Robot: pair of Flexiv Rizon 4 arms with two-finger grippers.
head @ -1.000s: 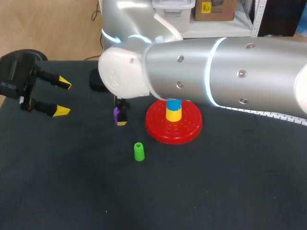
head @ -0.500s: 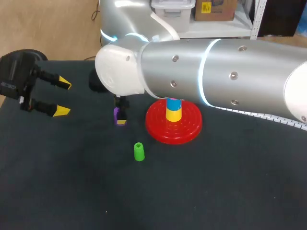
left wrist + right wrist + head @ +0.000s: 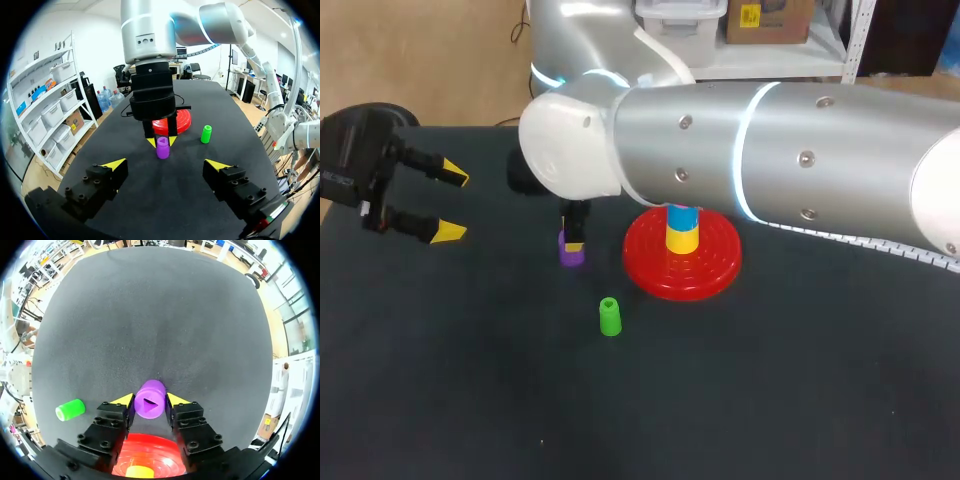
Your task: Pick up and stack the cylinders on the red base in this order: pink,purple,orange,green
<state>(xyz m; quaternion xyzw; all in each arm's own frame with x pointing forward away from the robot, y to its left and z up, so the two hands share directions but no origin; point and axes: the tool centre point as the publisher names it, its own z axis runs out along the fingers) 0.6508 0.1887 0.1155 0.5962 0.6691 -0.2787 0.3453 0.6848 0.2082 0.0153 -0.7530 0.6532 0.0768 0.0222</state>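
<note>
A purple cylinder (image 3: 567, 254) stands on the dark table just left of the red base (image 3: 650, 275). My right gripper (image 3: 573, 236) comes straight down on it. In the right wrist view both fingers press the purple cylinder (image 3: 149, 399) from two sides, so the right gripper (image 3: 150, 401) is shut on it. The base carries a yellow piece with a blue one above it (image 3: 681, 232). A green cylinder (image 3: 609, 317) stands alone nearer the front. My left gripper (image 3: 450, 203) hangs open and holds nothing at the far left, with the purple cylinder (image 3: 163, 148) ahead of it.
My right arm's thick silver link (image 3: 770, 150) spans the back of the table and hides the top of the stack on the base. The green cylinder (image 3: 70, 409) lies off to one side of the right gripper. The table's left edge runs close behind my left gripper (image 3: 165, 165).
The right gripper's fingers have closed in from wide open onto the purple cylinder, which sits a little lower in the head view. The left arm has stayed put.
</note>
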